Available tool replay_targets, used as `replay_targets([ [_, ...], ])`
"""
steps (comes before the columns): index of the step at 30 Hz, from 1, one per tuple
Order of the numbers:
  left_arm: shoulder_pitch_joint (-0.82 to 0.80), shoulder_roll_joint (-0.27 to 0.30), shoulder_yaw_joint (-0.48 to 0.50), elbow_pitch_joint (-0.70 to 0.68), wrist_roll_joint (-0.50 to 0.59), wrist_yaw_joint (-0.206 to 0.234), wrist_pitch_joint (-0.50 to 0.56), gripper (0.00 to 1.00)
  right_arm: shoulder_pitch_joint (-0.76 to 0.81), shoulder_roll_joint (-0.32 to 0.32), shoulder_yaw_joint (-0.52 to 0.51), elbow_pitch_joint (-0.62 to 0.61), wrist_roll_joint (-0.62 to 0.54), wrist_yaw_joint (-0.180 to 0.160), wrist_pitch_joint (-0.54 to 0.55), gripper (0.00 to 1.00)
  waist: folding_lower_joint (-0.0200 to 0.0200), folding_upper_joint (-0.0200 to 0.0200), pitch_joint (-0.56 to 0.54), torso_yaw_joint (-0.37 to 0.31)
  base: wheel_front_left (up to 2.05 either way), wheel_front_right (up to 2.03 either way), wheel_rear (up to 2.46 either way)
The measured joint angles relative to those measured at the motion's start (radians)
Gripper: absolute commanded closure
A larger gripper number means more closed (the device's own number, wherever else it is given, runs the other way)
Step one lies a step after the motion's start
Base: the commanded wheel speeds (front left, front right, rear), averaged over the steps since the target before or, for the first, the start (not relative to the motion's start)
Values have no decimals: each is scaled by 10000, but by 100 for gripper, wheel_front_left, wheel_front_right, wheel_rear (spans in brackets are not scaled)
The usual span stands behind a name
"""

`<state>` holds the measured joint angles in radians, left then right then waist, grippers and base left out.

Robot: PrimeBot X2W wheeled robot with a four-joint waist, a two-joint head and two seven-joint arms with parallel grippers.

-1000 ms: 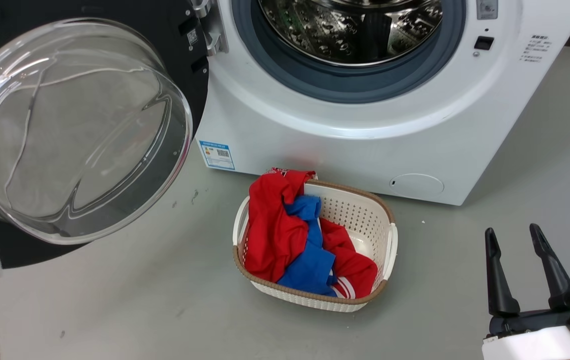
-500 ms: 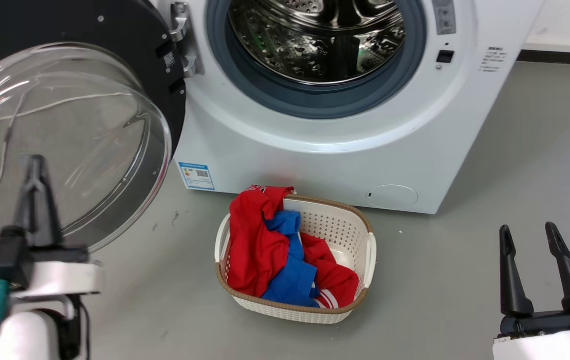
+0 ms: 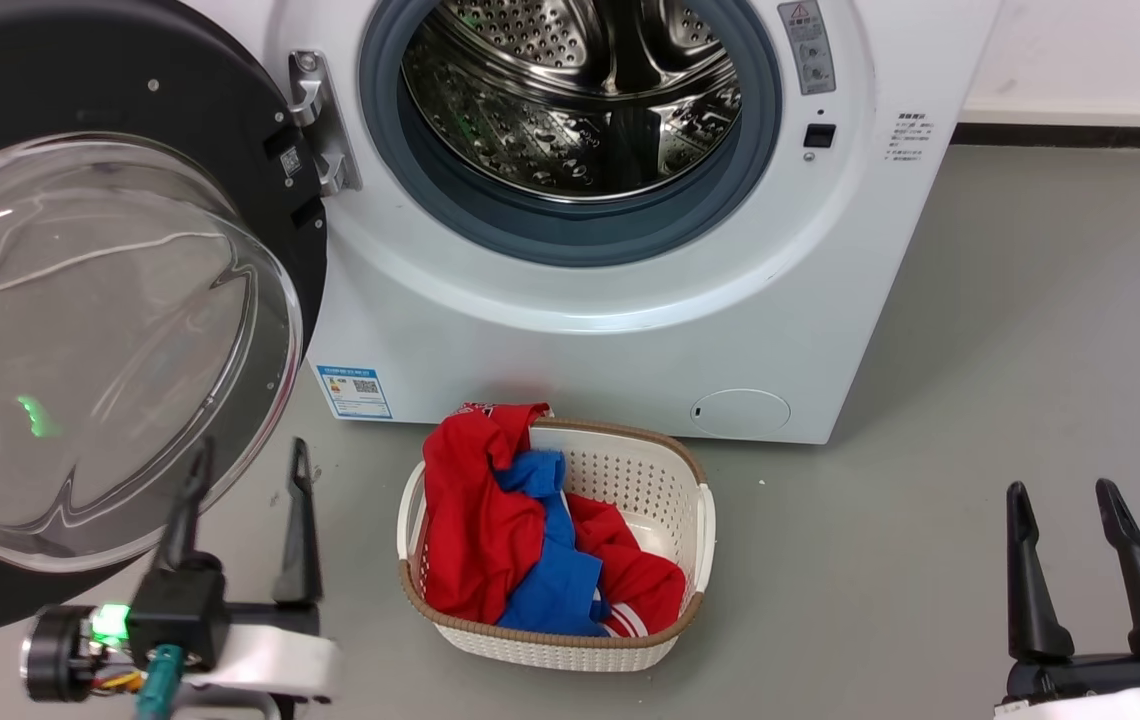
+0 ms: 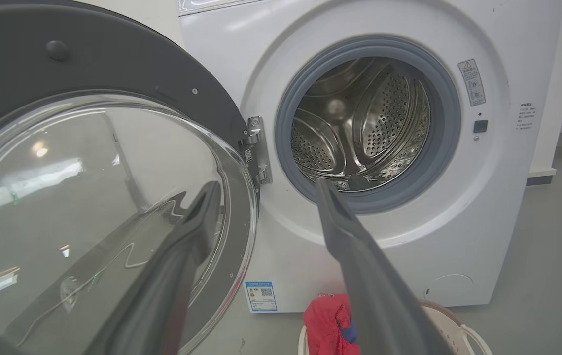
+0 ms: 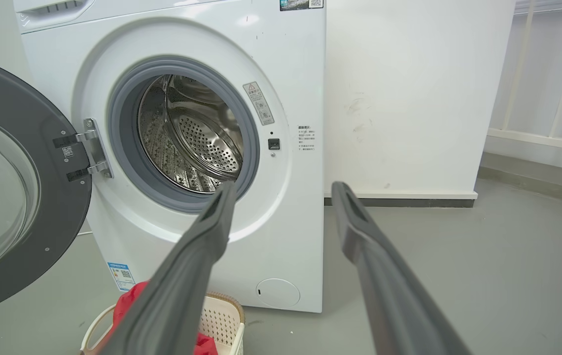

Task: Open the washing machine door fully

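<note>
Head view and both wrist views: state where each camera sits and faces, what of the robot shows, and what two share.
Head view: on the head, looking down at the washing machine, the open washing machine door and the laundry basket; left gripper lower left, right gripper lower right.
Left wrist view: on the left wrist, looking along the left gripper at the door glass and drum.
Right wrist view: on the right wrist, looking along the right gripper at the machine's front and wall.
All three share the drum.

The glossy black door (image 3: pixel 100 330), clear glass bowl bulging, is hanging wide open left of the white washing machine (image 3: pixel 570 330), exposing its steel drum (image 3: pixel 570 100).
</note>
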<state>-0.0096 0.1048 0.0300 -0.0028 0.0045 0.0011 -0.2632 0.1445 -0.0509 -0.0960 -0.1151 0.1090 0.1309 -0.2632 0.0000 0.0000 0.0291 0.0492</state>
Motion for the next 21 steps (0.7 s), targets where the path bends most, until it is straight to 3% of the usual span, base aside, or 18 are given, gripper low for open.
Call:
replay_targets([
  [21,928,-387,-644,577,-353,272,0,0,686,0,140,324,401,0,0,0,0,0,-426,-80,0,0,0],
])
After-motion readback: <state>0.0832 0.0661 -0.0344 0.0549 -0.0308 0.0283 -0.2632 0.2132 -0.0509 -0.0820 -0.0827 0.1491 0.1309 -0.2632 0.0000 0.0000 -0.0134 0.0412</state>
